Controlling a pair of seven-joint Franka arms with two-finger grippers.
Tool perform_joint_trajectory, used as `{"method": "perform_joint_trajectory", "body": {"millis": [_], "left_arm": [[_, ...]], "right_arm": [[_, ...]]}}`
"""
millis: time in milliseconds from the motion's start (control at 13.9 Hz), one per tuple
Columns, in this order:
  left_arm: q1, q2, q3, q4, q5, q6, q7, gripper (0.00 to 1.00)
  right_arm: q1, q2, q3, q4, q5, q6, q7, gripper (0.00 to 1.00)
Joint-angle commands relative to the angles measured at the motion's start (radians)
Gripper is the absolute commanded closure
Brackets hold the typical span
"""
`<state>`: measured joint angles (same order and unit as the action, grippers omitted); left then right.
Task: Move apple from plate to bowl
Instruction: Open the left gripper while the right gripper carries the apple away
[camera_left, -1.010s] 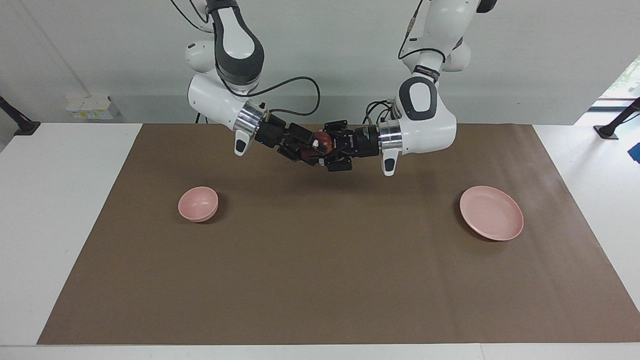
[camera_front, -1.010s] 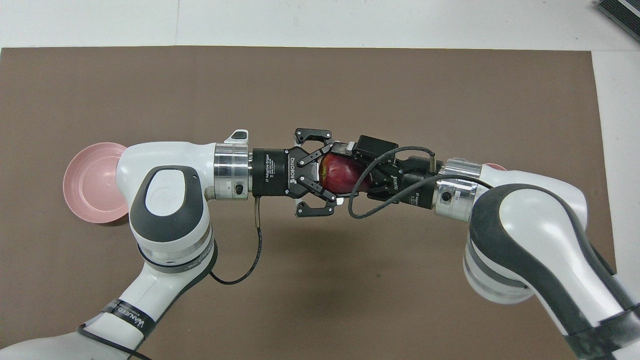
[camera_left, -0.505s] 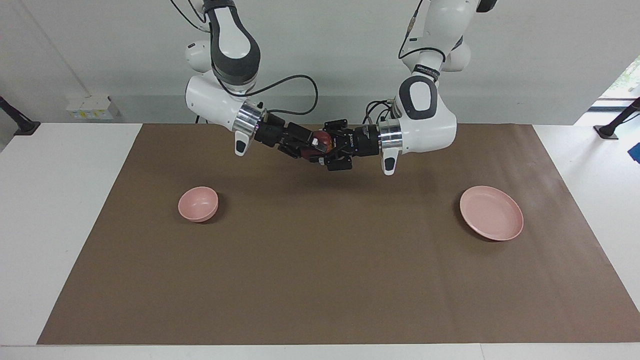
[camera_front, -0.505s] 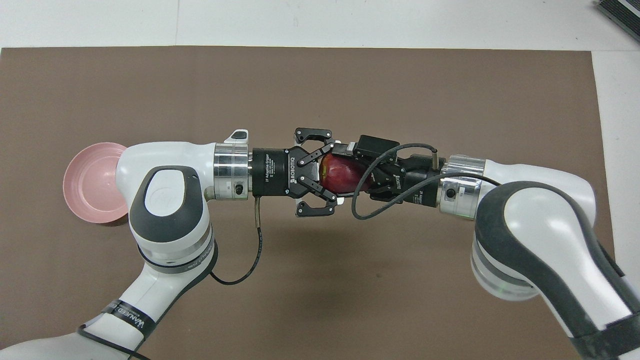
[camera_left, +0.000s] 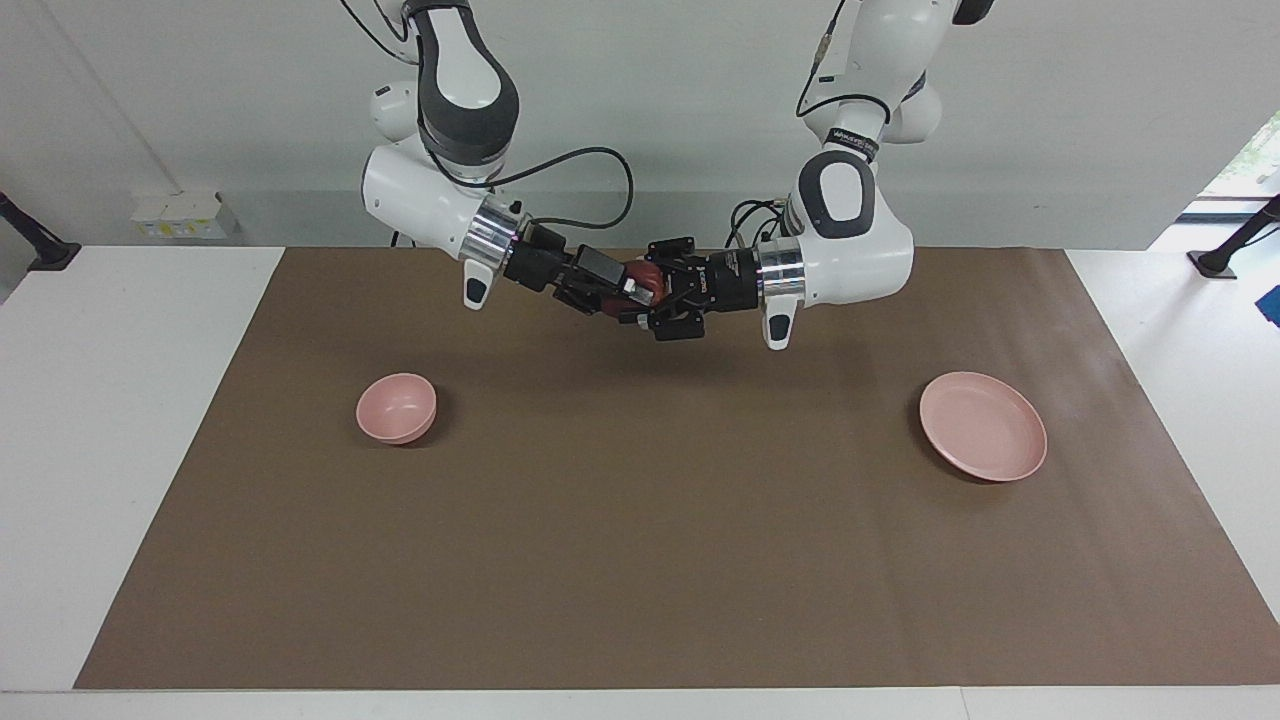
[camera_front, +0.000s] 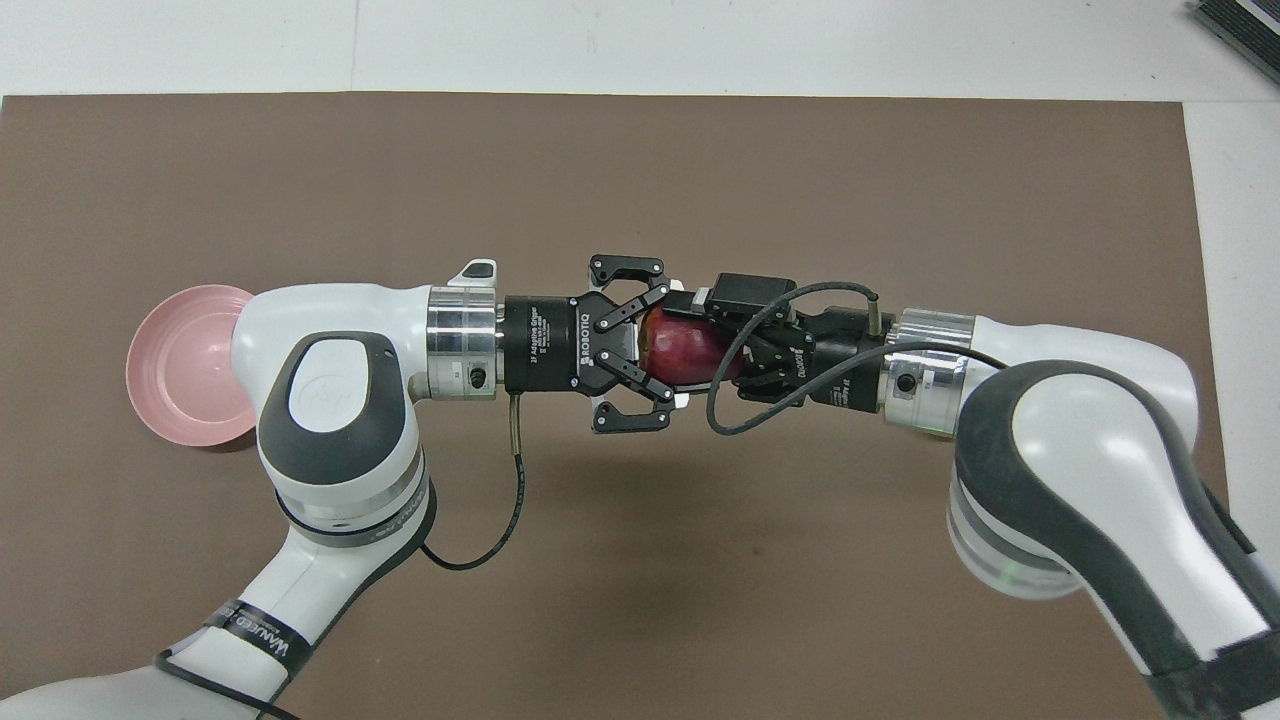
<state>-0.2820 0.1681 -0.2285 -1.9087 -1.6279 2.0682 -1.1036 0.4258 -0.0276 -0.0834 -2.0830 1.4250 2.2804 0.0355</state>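
Observation:
The dark red apple (camera_left: 648, 281) (camera_front: 686, 350) hangs in the air over the middle of the mat, between my two grippers. My left gripper (camera_left: 657, 291) (camera_front: 664, 346) reaches in level from the plate's end and is shut on the apple. My right gripper (camera_left: 630, 288) (camera_front: 702, 346) reaches in from the bowl's end and meets the apple, tip to tip with the left. The pale pink plate (camera_left: 983, 426) (camera_front: 178, 380) lies bare at the left arm's end. The small pink bowl (camera_left: 397, 407) stands at the right arm's end, hidden under my right arm in the overhead view.
A brown mat (camera_left: 640, 560) covers the table's middle, with white table (camera_left: 110, 450) at both ends. A black cable (camera_front: 745, 400) loops from my right wrist beside the apple.
My right arm's wrist has risen and drawn back a little toward its own end while its gripper stays at the apple. The left gripper and the apple have barely moved.

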Motion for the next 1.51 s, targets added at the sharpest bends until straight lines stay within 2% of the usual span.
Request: {"method": "perform_joint_trajectory", "body": {"millis": [0, 216, 505, 721, 938, 1154, 1298, 1442], "left_arm": [[0.006, -0.018, 0.0, -0.01, -0.007, 0.012, -0.001, 0.0], [0.029, -0.024, 0.011, 0.002, 0.037, 0.012, -0.005, 0.0], [0.072, -0.024, 0.011, 0.031, 0.286, 0.009, -0.004, 0.0], [0.084, -0.01, 0.011, 0.045, 0.591, 0.026, 0.001, 0.0], [0.098, -0.007, 0.012, 0.045, 0.842, 0.024, 0.004, 0.0], [0.156, 0.002, 0.011, 0.075, 1.113, 0.006, 0.025, 0.0], [0.219, -0.01, 0.012, 0.101, 1.203, 0.003, 0.056, 0.0], [0.297, -0.015, 0.012, 0.16, 1.234, -0.054, 0.196, 0.0]], "right_arm": [[-0.009, -0.008, 0.004, 0.006, -0.032, -0.022, 0.067, 1.0], [-0.009, -0.008, 0.004, 0.006, -0.032, -0.022, 0.067, 1.0], [-0.015, -0.006, 0.001, 0.006, -0.066, -0.03, 0.055, 1.0], [-0.065, 0.009, 0.002, 0.014, -0.326, -0.074, 0.034, 1.0], [-0.11, 0.028, 0.001, 0.015, -0.528, -0.079, 0.029, 1.0], [-0.198, 0.043, 0.001, 0.024, -0.782, -0.094, 0.0, 1.0], [-0.249, 0.048, -0.001, 0.023, -0.935, -0.094, -0.055, 1.0], [-0.297, 0.06, 0.001, 0.023, -1.137, -0.087, -0.062, 1.0]]}}
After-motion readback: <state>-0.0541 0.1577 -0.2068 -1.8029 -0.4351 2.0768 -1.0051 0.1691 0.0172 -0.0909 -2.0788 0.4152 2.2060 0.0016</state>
